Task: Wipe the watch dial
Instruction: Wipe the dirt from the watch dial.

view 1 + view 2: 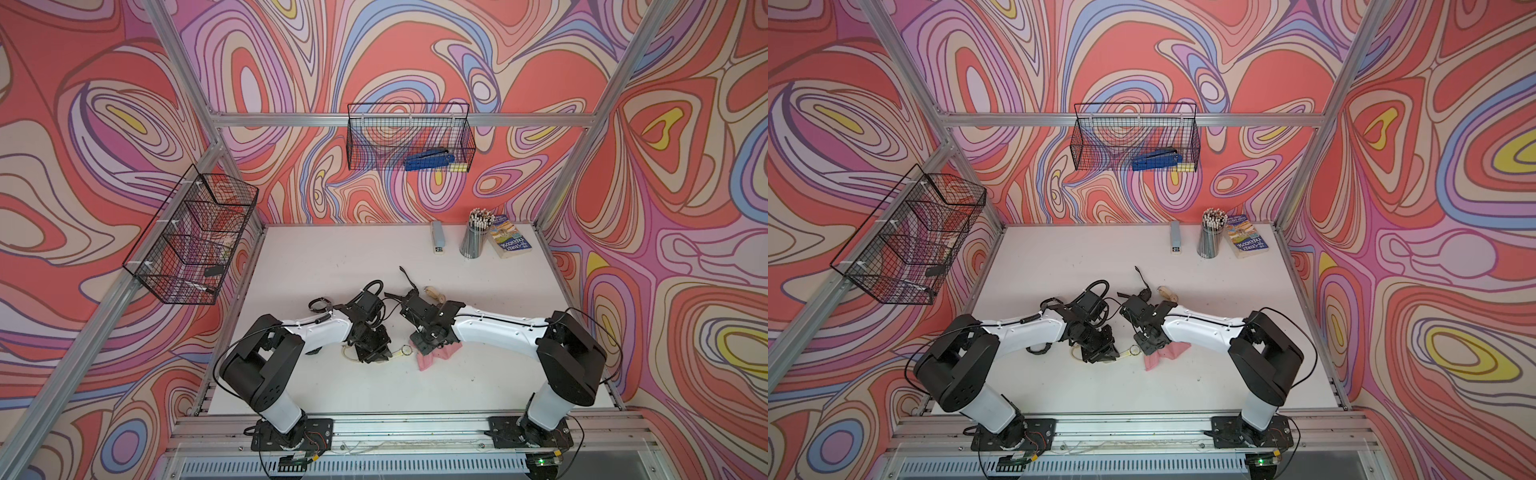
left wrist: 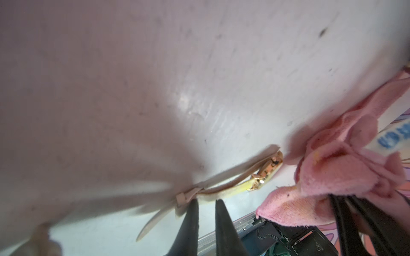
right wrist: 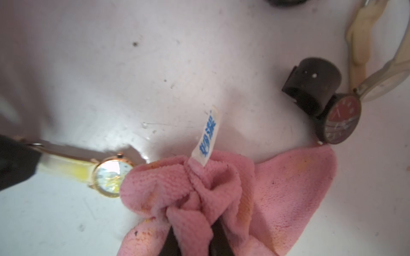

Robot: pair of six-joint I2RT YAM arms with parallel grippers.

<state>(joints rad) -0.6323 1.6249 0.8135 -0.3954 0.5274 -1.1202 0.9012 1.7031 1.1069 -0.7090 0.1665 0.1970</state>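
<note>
- My left gripper (image 2: 205,210) has its jaws narrow, tips at the watch strap (image 2: 224,190); I cannot tell whether they pinch it.
- My right gripper (image 3: 194,239) clamps the bunched pink cloth (image 3: 221,184).
- The gold watch (image 3: 111,175) lies on the table (image 3: 155,66), with the cloth overlapping its dial's edge.

Robotics lab test cell, seen from above. An aluminium frame (image 1: 399,119) boxes in a white table (image 1: 332,257). The walls (image 1: 415,50) carry a swirling red, pink, blue and yellow print. Two robot arms, left arm (image 1: 316,328) and right arm (image 1: 498,328), are bolted to a front rail (image 1: 407,428). Wire baskets (image 1: 409,137) hang from the frame. A stapler (image 1: 438,242), pencil cup (image 1: 473,241) and book (image 1: 509,237) sit at the back.
</note>
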